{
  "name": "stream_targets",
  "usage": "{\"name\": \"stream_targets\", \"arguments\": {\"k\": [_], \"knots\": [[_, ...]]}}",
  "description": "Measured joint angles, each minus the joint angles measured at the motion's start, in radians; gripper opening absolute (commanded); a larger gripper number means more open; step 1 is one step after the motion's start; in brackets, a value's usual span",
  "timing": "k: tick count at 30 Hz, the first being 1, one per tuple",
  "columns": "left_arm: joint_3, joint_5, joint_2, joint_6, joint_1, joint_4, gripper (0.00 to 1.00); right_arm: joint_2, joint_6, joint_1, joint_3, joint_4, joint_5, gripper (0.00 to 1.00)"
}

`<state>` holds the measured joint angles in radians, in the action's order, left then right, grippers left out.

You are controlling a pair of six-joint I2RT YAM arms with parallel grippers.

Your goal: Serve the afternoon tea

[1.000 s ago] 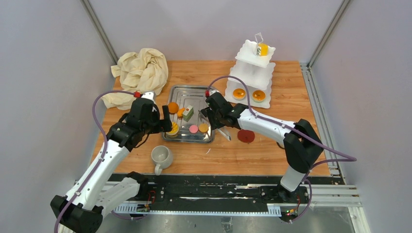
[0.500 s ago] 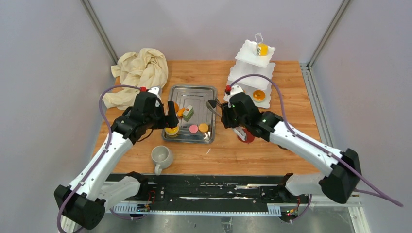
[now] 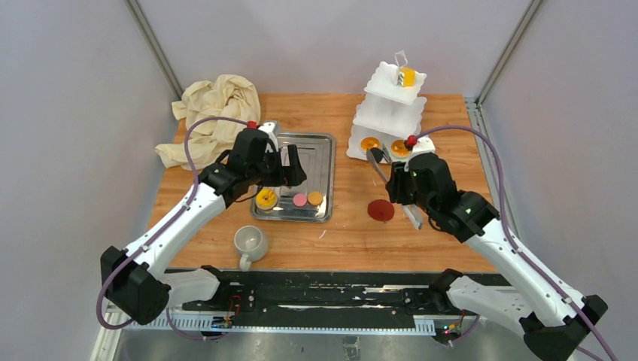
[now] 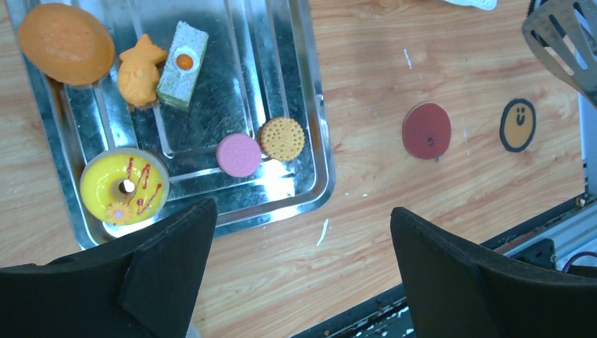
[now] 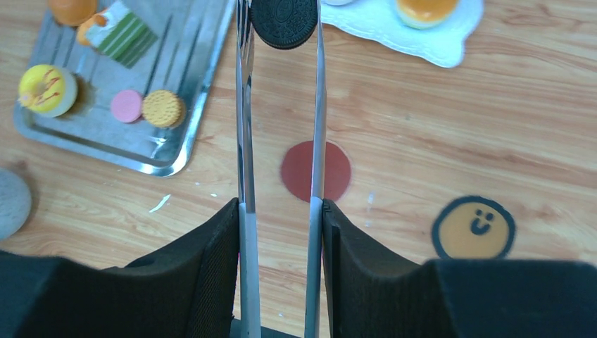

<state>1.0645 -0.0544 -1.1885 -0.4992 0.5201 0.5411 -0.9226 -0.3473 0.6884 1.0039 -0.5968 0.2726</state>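
Observation:
My right gripper [image 5: 279, 208] is shut on steel tongs [image 5: 243, 127], which pinch a black cookie [image 5: 284, 21] at their tips, just in front of the bottom tier of the white stand [image 3: 391, 113]. Two orange tarts [image 3: 369, 143] sit on that tier and a yellow cake [image 3: 407, 76] on the top tier. My left gripper [image 4: 299, 211] is open and empty above the near edge of the steel tray [image 4: 320, 176]. The tray holds a green-layered cake [image 4: 181, 63], a pink macaron [image 4: 239, 155], a tan biscuit [image 4: 282, 139], a yellow doughnut [image 4: 124, 186] and two orange cakes [image 4: 65, 42]. One pale mug [image 3: 250, 242] stands in front of the tray.
A cream cloth [image 3: 218, 109] lies crumpled at the back left. A red disc [image 3: 381, 210] and a smiley sticker [image 5: 473, 227] lie flat on the wooden table [image 3: 451, 150] to the right of the tray. Frame posts stand at both back corners.
My right arm has carried the tongs with the black cookie from the tray rightwards to the stand's bottom tier. My left arm has swung right and back over the tray, still open.

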Motion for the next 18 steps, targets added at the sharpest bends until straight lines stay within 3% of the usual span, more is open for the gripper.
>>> {"name": "stream_targets", "arguments": {"k": [10, 18], "knots": [[0.010, -0.022, -0.023, -0.022, 0.000, -0.059, 0.98, 0.016, 0.030, -0.185, 0.059, -0.063, 0.002, 0.19], [-0.029, -0.031, -0.010, -0.028, 0.000, -0.073, 0.98, -0.160, 0.052, -0.228, 0.129, 0.049, -0.071, 0.19]]}}
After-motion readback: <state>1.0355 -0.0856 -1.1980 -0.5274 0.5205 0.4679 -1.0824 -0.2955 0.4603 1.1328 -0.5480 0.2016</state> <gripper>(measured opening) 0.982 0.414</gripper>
